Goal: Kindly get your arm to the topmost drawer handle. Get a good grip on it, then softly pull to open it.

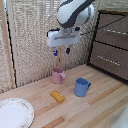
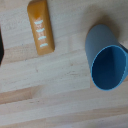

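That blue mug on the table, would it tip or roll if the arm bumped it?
The blue mug stands upright on a wide base, so a light bump probably slides it. Knocked over, its handle would likely stop rolling. It looks rigid and smooth.

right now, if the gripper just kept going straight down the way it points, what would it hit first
Probably the wooden table, between the orange block and the blue mug; the gripper points down, though depth is unclear and the pink mug sits close.

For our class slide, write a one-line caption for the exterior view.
White arm with gripper hanging above pink mug, far from the topmost drawer handle.
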You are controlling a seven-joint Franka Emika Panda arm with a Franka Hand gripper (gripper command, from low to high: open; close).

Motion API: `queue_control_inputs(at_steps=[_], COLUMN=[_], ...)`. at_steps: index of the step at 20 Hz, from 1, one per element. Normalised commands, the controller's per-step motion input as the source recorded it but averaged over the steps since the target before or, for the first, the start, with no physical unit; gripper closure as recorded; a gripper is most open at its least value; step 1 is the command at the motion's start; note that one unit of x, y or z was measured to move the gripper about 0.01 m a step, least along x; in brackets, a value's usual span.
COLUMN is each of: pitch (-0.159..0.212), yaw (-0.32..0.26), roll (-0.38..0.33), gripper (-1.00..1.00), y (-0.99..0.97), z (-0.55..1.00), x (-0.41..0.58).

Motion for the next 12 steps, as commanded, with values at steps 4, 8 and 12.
queue_control_inputs(at_steps=[4, 8, 12], pitch=[-0.065, -0.080, -0.053], yaw=[0.141, 0.138, 0.147], roll=[-0.202, -0.196, -0.158], gripper=[-1.00, -1.00, -1.00], y=[-0.09, -0.17, -0.20], z=[0.40, 0.50, 0.57], x=[0.000, -0.006, -0.022])
